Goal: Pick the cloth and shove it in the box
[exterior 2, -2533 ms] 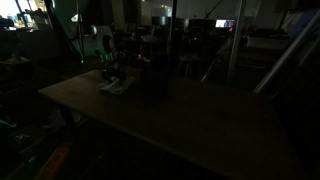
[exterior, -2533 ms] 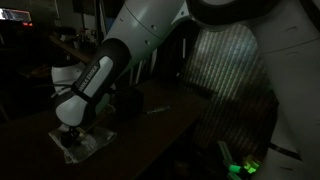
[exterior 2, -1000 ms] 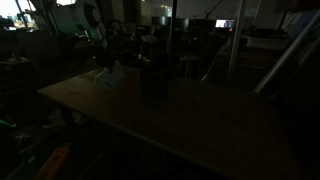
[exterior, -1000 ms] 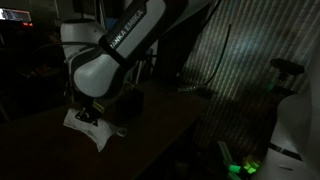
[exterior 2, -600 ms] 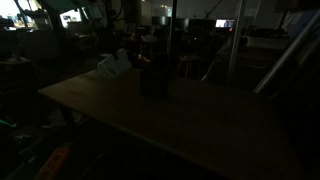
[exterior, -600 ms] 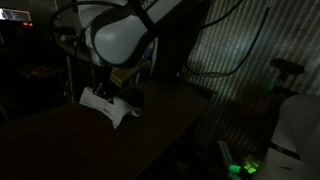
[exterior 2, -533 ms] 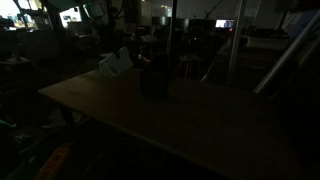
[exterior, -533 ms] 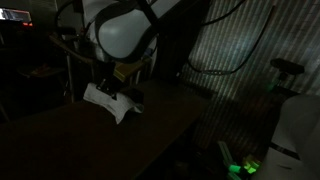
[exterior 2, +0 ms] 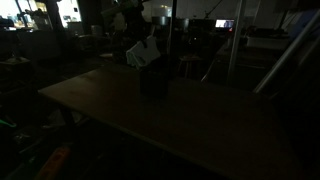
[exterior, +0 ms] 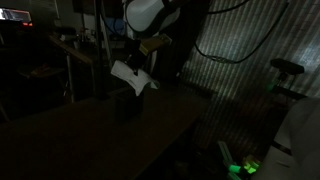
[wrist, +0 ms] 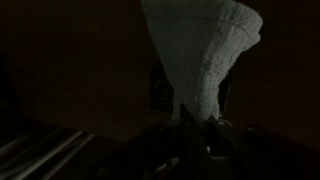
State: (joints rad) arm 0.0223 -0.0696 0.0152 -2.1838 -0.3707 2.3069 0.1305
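aloft, hand (exterior: 137, 63) tight around nubbly white cloth (exterior: 131, 79) (a drooping cone) above dark box (exterior 2: 153, 82)

Cloth (exterior: 131, 78), once on the table (exterior: 85, 128), now aloft over the box (exterior: 126, 105).

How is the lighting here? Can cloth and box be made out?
All views are badly underexposed. In an exterior view the pale cloth stands out, with a green glow low down; in an exterior view the box is only a dark silhouette; in the wrist view only the cloth's weave reads, the rest black.
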